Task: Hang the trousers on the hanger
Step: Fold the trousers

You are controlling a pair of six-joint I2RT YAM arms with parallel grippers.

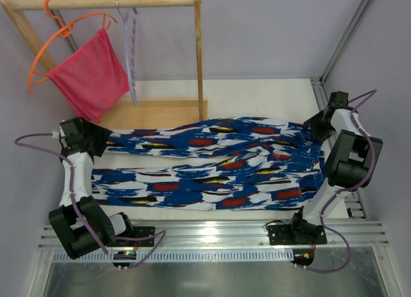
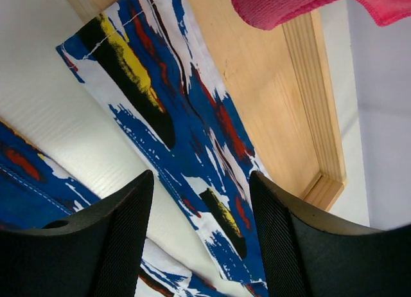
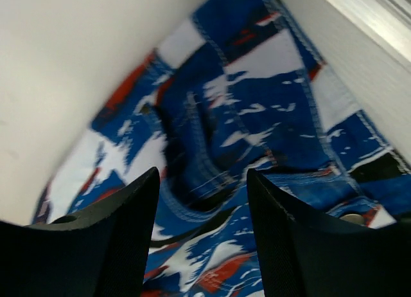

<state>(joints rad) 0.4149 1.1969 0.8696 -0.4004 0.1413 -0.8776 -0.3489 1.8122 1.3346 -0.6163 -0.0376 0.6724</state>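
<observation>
- The trousers (image 1: 212, 165) lie flat on the table (image 1: 257, 94), waist to the right and both legs running left; the far leg's end rests on the wooden base (image 1: 154, 114) of the rack; the hanger (image 1: 131, 53) hangs from the rail (image 1: 103, 1), well apart from them.
- The left gripper (image 2: 200, 181) is over the far leg near its hem, jaws open with nothing between them; the right gripper (image 3: 202, 175) is over the bunched waist, jaws likewise open and empty.
- A pinch at the left would likely take one leg only; the near leg could then drag and pull the cloth askew.
- That hem lies on the wooden base, so fingers coming down there may strike or scrape the wood rather than get under the cloth.
- At the waist the cloth is folded and creased; a shallow pinch might catch only the top layer, which could slip out under the weight of the long legs.
- The hanger hangs free by its hook and would probably swing or turn if pushed; the pink cloth (image 1: 90, 75) on the orange hanger (image 1: 48, 49) hangs just beside it and could snag.
- Hard to make out: the hanger shows nearly edge-on from above, so its bar is unclear; the right wrist view is blurred; whether either gripper's fingers touch the cloth I cannot tell; the left arm covers part of the legs' ends in the top view.
</observation>
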